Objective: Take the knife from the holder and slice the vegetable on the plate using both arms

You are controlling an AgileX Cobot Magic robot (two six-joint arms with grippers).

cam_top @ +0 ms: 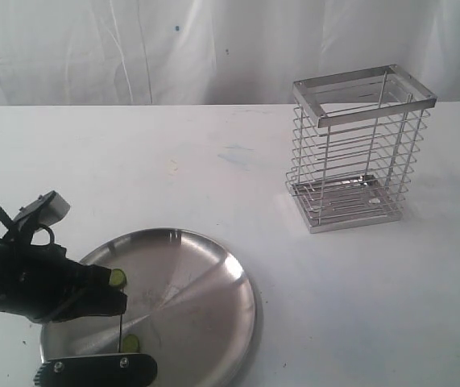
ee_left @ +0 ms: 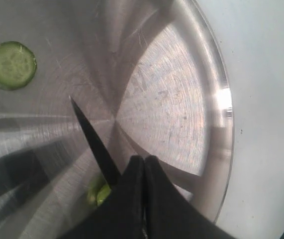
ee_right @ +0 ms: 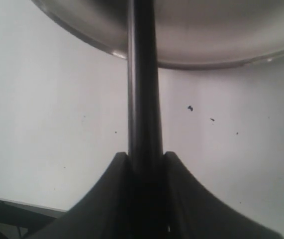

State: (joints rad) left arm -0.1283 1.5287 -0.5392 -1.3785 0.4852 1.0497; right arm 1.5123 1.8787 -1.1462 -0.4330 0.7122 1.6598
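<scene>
1. White table [cam_top: 133, 161]: carrying all items listed below.
2. Tall rectangular steel-wire holder [cam_top: 358, 153]: upright at the far right, well apart from the plate, no knife inside.
3. Large round shiny stainless-steel plate [cam_top: 213, 298]: at the near left; judged slick under a cut.
4. Black left gripper [ee_left: 144, 162]: over the plate, fingers pressed together, nothing visible between them. Black right gripper [ee_right: 144, 159]: clamped on the knife handle.
5. Slim black-handled, dark-bladed kitchen knife [ee_left: 94, 142]: angled over the plate centre. Judged light and stiff; best held well back on the handle.
6. Small green vegetable piece [ee_left: 98, 194]: on the plate, just beside blade and left fingers; 1 round green slice [ee_left: 11, 64] well apart. Judged soft, wet, prone to rolling; best pinned at the end away from the blade.
</scene>
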